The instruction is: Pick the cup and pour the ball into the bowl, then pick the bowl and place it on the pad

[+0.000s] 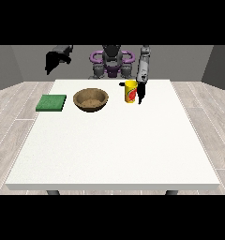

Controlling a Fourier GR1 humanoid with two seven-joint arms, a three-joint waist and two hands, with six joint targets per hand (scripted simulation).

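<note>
A yellow cup [130, 91] stands upright on the white table [114, 145], just beside the downward-pointing fingers of the hand at the view's right [141, 93]. Farther from those fingers sits the brown bowl [90, 99], then the green pad [51, 102]. The hand at the view's left [52, 62] hangs raised beyond the table's edge.

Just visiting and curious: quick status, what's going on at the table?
Hand at view's right down beside yellow cup, grasp unclear. Other hand raised off table. Bowl between cup and green pad; path unobstructed.
</note>
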